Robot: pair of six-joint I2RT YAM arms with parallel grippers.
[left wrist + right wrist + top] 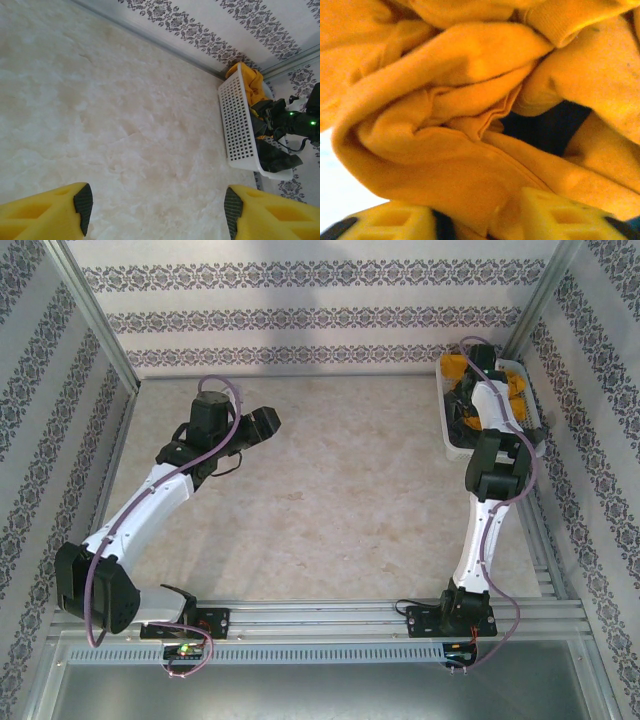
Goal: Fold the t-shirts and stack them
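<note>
Top view first: the left arm (150, 495) reaches out over the bare worktop (350, 490), and the left gripper (264, 424) hangs above the middle-left with nothing under it. Over in the far right corner, the right arm (492, 455) dips at a slant into the white basket (447, 435). The orange shirt (454, 366) is bunched up inside, and a dark shirt (462, 412) lies tucked beneath it. Both shirts are in the basket, none on the worktop.

Left wrist view: the two yellow fingers (50, 212) stand wide apart with only worktop between them, so this gripper is open and holds nothing. Across the way sits the basket, with orange cloth spilling over its far end and dark cloth at its near end.

Right wrist view: rumpled orange cloth everywhere, with a dark patch peeking through at the right. The right gripper (480, 220) has a fold of the orange shirt between its fingers (560, 215), which are only partly open. Whether they have bitten down on it, I cannot tell.

So this looks like the very first step, fetching the orange shirt out of the basket. The next move calls for a firm pinch on that fold. Then comes a lift high enough to clear the basket wall without dragging the dark shirt along, and a carry left to the open worktop, where the idle left gripper can help spread it flat.
</note>
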